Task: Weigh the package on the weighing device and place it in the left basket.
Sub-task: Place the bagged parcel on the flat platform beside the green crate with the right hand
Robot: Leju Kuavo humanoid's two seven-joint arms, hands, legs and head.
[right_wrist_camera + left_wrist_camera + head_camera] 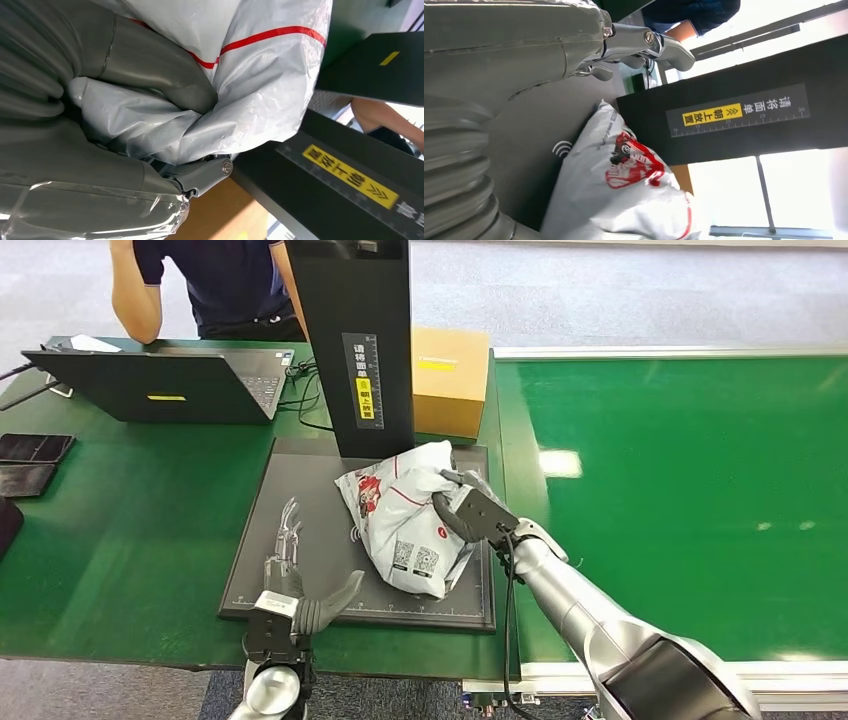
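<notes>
A white plastic package (pixel 405 520) with red print and QR codes lies on the dark weighing platform (pixel 290 500), in front of the black upright column (pixel 355 340). My right hand (pixel 470 510) grips the package's right side, thumb and fingers pressed into the crumpled plastic (pixel 240 100). My left hand (pixel 290 575) hovers over the platform's front left part, fingers stretched and apart, holding nothing. In the left wrist view the package (pixel 624 190) lies beyond the left hand's fingers (pixel 644 45), apart from them.
A cardboard box (pixel 450 380) stands behind the column. A laptop (pixel 160 385) and dark phones (pixel 30 455) sit at the table's left. A person (pixel 210 280) sits behind the laptop. A green conveyor surface (pixel 680 490) stretches to the right.
</notes>
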